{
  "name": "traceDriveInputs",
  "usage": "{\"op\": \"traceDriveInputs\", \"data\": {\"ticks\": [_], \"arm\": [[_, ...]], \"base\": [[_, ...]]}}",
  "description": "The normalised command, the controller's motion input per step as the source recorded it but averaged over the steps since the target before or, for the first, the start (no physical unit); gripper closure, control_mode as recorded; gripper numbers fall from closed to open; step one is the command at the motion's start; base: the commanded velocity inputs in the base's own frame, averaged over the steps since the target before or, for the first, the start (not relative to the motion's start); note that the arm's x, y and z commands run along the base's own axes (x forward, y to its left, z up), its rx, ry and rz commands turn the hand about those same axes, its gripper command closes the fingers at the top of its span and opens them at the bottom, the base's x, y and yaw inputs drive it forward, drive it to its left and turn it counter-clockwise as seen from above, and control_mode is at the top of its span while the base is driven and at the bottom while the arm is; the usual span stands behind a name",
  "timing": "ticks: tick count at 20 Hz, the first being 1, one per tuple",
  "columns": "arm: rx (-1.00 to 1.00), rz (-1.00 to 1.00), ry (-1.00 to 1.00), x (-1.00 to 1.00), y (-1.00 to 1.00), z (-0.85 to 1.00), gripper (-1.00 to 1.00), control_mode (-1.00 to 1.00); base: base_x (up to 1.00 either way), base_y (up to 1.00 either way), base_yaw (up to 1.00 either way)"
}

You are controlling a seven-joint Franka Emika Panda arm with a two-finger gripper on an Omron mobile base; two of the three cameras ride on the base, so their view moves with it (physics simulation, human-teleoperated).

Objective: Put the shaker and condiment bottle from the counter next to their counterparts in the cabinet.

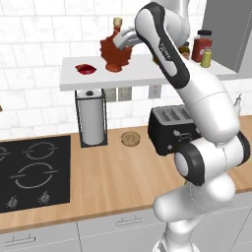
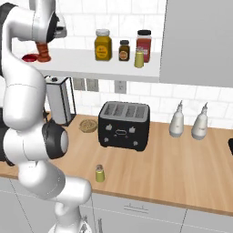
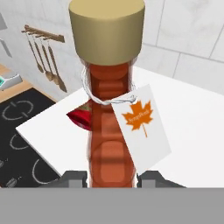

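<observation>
The tool point(image 3: 111, 177) is clenching the condiment bottle point(image 3: 109, 131), one dark fingertip pressing each side of the red-brown body just below the neck. In the hand view the tan cap is rising toward 12 o'clock, and a white tag printed with an orange maple leaf is hanging from a loop of string toward 4 o'clock. The bottle is standing upright at the left part of the cabinet point(image 1: 142, 74); whether its base is resting on the white board or hovering just above it cannot be told. The red packet point(image 1: 86, 69) is lying just beside the bottle, at about 9 o'clock of it in the left base view. At the board's far end, the second shaker point(image 2: 139, 59) is standing near a mustard-yellow jar point(image 2: 103, 44), a small dark jar point(image 2: 124, 50) and a red jar point(image 2: 144, 43). The shaker point(image 2: 99, 173) yet to be moved is standing on the desk point(image 2: 182, 173), near its front edge and at 7 o'clock of the black toaster point(image 2: 124, 125).

Hazards, as judged: letting go before the base is seated could be tipping the tall, narrow-necked bottle; a sideways withdrawal could be dragging the tag or knocking the packet; the bottle is near the board's front edge, so a nudge could be sending it off.
</observation>
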Motion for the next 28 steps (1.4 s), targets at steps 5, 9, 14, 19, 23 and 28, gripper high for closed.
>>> {"op": "traceDriveInputs", "data": {"ticks": [5,9,14,19,23,28], "arm": [[0.00,0.00,0.00,0.12,0.01,-0.01,1.00,-1.00],[-0.03,0.00,0.02,0.18,0.16,-0.05,1.00,-1.00],[-0.01,0.01,0.04,0.21,0.11,0.00,1.00,-1.00],[0.00,0.03,0.00,0.22,0.01,0.00,1.00,-1.00],[-0.02,0.03,0.02,0.22,0.10,-0.09,1.00,-1.00],[-0.05,0.02,0.05,0.23,0.23,-0.13,1.00,-1.00]], "base": [[0.00,0.00,0.00],[0.00,0.00,0.00],[0.00,0.00,0.00],[0.00,0.00,0.00],[0.00,0.00,0.00],[0.00,0.00,0.00]]}}
